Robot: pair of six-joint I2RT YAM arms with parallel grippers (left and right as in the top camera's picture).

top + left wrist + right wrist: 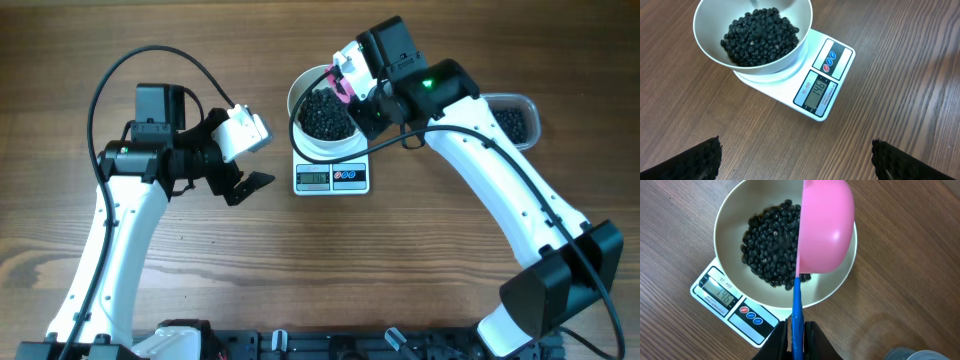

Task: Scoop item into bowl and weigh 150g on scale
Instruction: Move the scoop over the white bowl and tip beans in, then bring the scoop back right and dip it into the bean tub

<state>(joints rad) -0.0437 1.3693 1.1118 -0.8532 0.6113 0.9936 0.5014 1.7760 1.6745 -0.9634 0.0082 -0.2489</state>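
The white bowl [293, 104] stands on the white scale [332, 178], and a heap of black beans [322, 115] fills its bottom. The scale's display [718, 294] reads 146. My right gripper [797, 340] is shut on the blue handle [797, 310] of a pink scoop [826, 227]. The scoop is turned on its side over the bowl's [730, 230] right half, just above the beans [770, 250]. My left gripper [796, 160] hangs open over bare wood to the left of the scale [840, 47] and bowl [705, 47], holding nothing.
A clear plastic tub [527, 104] with more black beans [512, 122] sits at the back right, behind the right arm. The arms' bases line the table's front edge.
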